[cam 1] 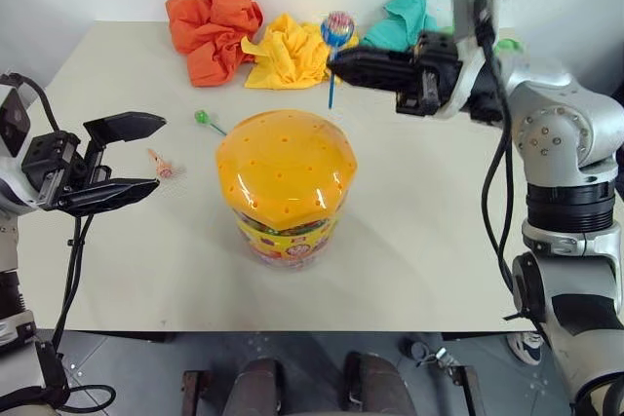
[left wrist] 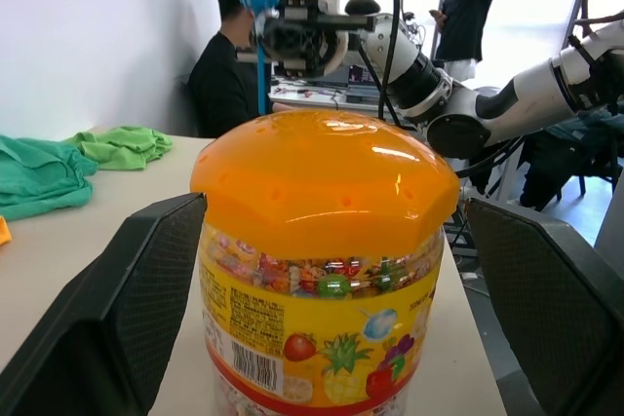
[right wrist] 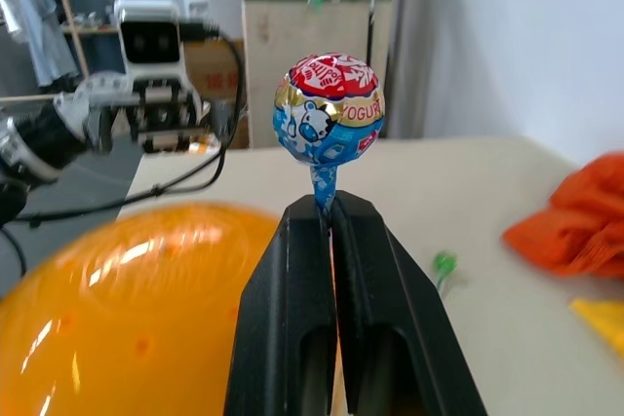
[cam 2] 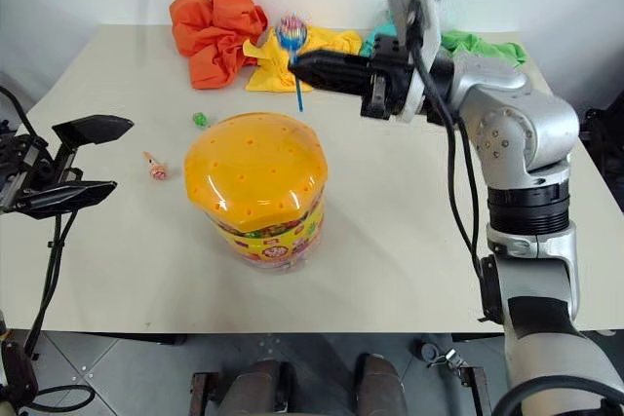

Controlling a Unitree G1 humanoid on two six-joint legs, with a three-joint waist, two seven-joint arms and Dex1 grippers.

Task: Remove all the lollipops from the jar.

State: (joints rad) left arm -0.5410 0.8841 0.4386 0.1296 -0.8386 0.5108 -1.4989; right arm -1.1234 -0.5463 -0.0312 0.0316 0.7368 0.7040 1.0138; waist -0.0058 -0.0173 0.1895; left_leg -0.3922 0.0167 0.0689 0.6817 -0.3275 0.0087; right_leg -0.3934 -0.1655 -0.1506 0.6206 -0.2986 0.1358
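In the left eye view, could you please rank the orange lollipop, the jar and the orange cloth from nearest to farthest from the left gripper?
From the left gripper:
1. Orange lollipop, on the table beside its jaws.
2. Jar, mid-table.
3. Orange cloth, at the far edge.

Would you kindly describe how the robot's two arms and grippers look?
Both arms are silver-grey with black joint rings and loose black cables. The right arm carries a grey camera block at its wrist. The left gripper and right gripper each have two long, tapered matte-black fingers; the left's inner pads are finely textured.
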